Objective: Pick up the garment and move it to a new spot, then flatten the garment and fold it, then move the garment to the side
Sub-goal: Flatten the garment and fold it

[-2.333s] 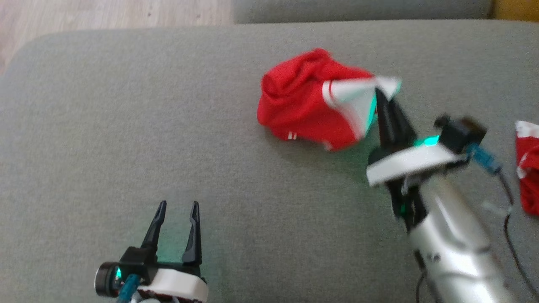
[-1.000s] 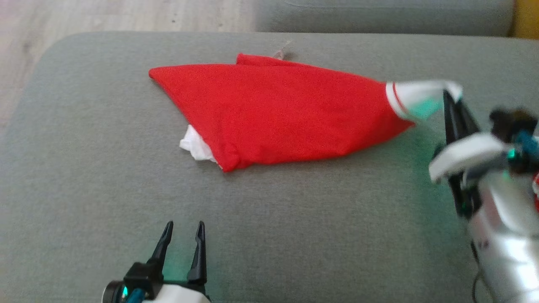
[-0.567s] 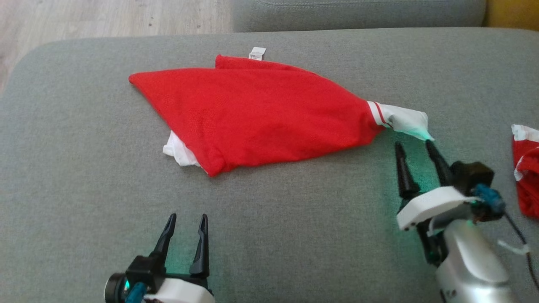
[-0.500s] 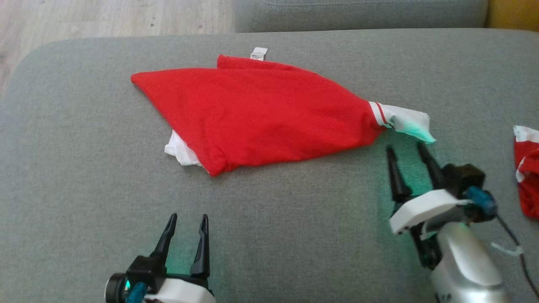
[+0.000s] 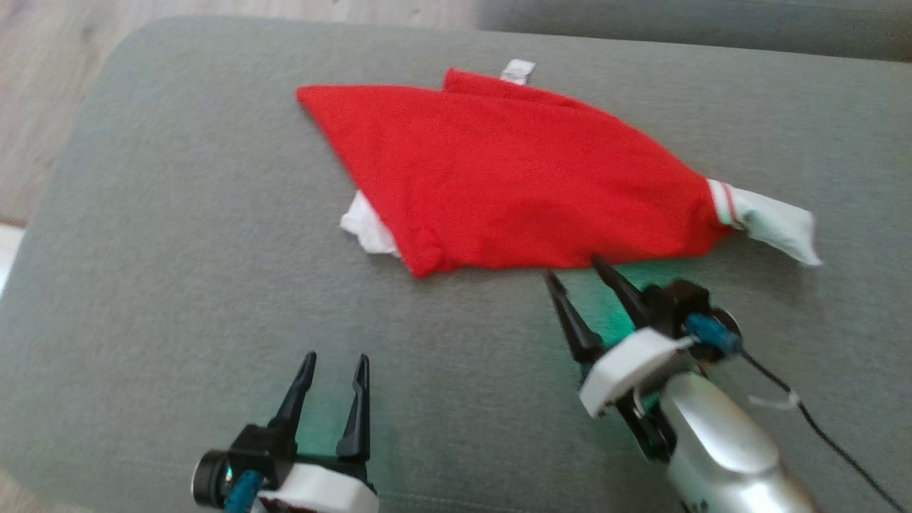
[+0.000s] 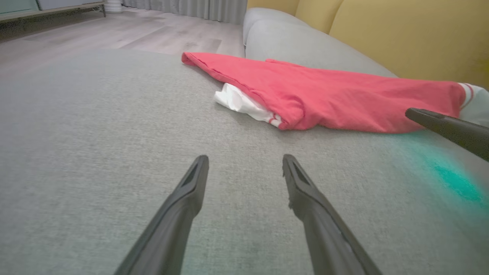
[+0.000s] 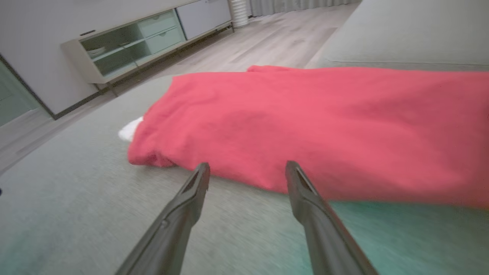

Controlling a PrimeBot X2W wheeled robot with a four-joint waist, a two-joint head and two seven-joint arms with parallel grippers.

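A red garment point(image 5: 513, 178) with white trim lies spread in a long wedge across the grey cushion point(image 5: 178, 285). One white sleeve end point(image 5: 776, 228) sticks out at its right tip, and a white piece point(image 5: 367, 231) peeks from under its near left edge. The garment also shows in the left wrist view point(image 6: 336, 95) and the right wrist view point(image 7: 313, 122). My right gripper point(image 5: 577, 274) is open, empty, with its tips just short of the garment's near edge point(image 7: 246, 168). My left gripper point(image 5: 335, 363) is open and empty on the near side, well apart from the garment point(image 6: 244, 160).
The cushion's rounded left edge drops to a wooden floor point(image 5: 43, 85). Another grey cushion point(image 5: 712, 28) and a yellow backrest point(image 6: 401, 34) lie beyond the garment. A low cabinet point(image 7: 145, 42) stands by the far wall. A black cable point(image 5: 819, 427) trails from my right wrist.
My right gripper let go of the white sleeve end, opened, and drew back to the left along the garment's near edge. The garment went from bunched to stretched out. The head camera shifted.
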